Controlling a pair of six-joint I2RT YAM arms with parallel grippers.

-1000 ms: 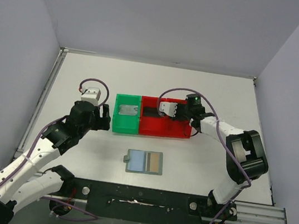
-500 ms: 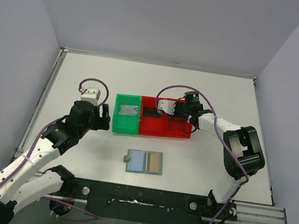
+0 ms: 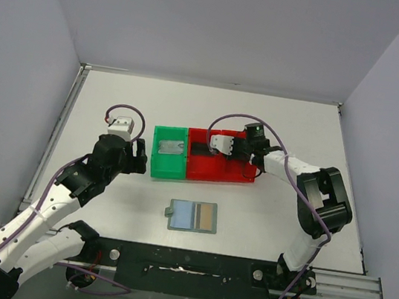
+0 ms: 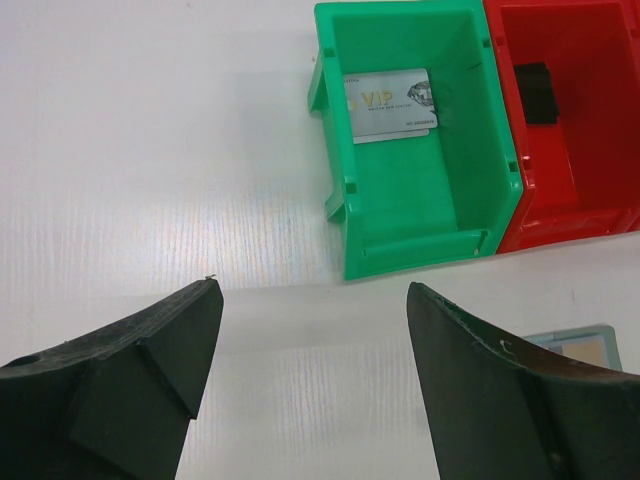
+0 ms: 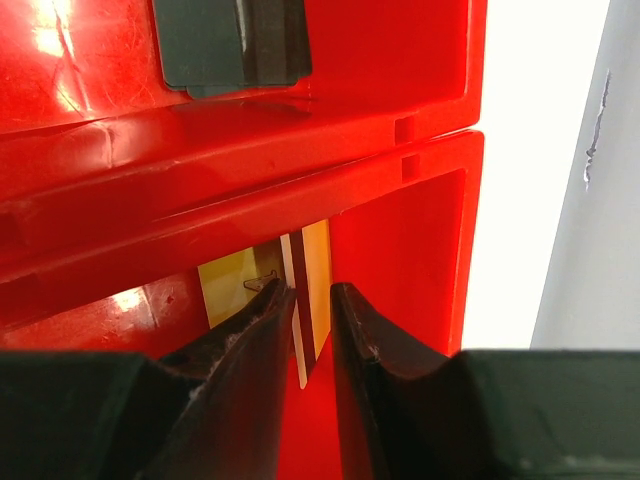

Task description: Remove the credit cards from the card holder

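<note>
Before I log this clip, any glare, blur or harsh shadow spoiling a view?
Top external: even light, sharp, only faint shadows. Left wrist: a mild sheen on the table, left gripper fingers slightly soft. Right wrist: bright glare on the red bin, right gripper dark and soft, the gold card beyond its fingers clear.

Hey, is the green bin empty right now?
No, a silver-grey card marked VIP lies flat on the floor of the green bin.
</note>
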